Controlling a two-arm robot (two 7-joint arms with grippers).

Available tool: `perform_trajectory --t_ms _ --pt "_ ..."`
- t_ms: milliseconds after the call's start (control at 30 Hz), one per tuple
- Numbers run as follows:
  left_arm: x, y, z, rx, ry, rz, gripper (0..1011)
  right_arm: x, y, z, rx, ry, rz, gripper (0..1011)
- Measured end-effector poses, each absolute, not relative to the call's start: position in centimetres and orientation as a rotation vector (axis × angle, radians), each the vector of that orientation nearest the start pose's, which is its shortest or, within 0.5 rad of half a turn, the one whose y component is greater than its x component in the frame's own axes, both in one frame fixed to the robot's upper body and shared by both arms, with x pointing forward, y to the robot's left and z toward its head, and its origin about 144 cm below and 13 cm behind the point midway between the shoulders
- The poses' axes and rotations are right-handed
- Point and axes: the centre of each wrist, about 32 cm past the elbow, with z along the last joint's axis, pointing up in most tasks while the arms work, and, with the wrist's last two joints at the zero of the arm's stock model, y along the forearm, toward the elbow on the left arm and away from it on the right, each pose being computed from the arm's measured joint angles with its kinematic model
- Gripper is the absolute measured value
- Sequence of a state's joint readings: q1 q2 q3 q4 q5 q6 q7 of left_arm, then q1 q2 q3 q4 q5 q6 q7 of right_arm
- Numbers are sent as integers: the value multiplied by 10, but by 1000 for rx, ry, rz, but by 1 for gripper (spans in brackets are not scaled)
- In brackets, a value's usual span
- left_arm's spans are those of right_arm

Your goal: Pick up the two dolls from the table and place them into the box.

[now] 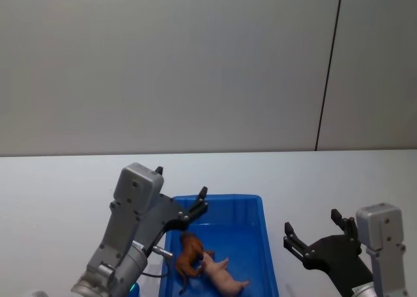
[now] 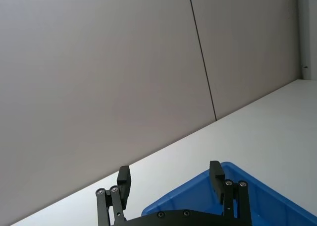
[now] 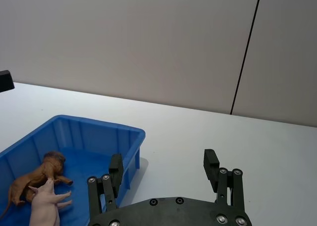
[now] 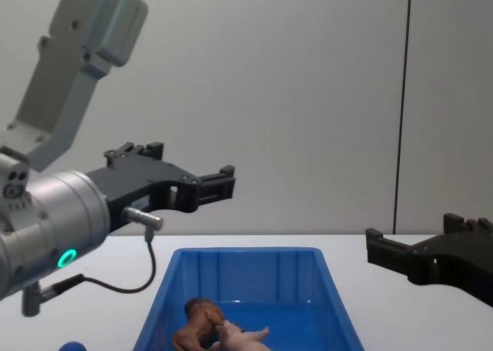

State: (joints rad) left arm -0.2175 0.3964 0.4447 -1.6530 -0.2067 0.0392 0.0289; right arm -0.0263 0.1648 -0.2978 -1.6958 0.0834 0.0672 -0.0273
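Lying in contact on the floor of the box (image 1: 257, 209), the brown doll (image 1: 189, 254) and the pink doll (image 1: 221, 275) are judged small, light and probably stiff moulded figures. The torso is the soundest hold, as the legs are thin. Left end effector (image 1: 199, 202) hovers above the box's far left corner, fingers spread, empty. Right end effector (image 1: 313, 226) hangs over the desk (image 1: 339, 180) just right of the box, likewise spread, holding nothing.

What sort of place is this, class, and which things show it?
Probably a robot test lab: a flat white tabletop against plain grey wall panels, the left gripper and right gripper with fingers open, and a bright blue plastic bin holding a brown maned toy animal and a pale pink pig-like toy.
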Motion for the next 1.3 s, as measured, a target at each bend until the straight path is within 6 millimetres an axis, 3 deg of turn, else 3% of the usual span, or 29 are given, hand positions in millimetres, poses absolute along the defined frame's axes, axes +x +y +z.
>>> perform_trajectory --t_ms 667,1300 --pt "460 226 1214 197 -121 1284 1001 434 -177 1161 -54 -50 -1300 1001" --pt "445 247 1196 299 31 1320 1001 433 -177 1161 -55 -51 -1303 1001"
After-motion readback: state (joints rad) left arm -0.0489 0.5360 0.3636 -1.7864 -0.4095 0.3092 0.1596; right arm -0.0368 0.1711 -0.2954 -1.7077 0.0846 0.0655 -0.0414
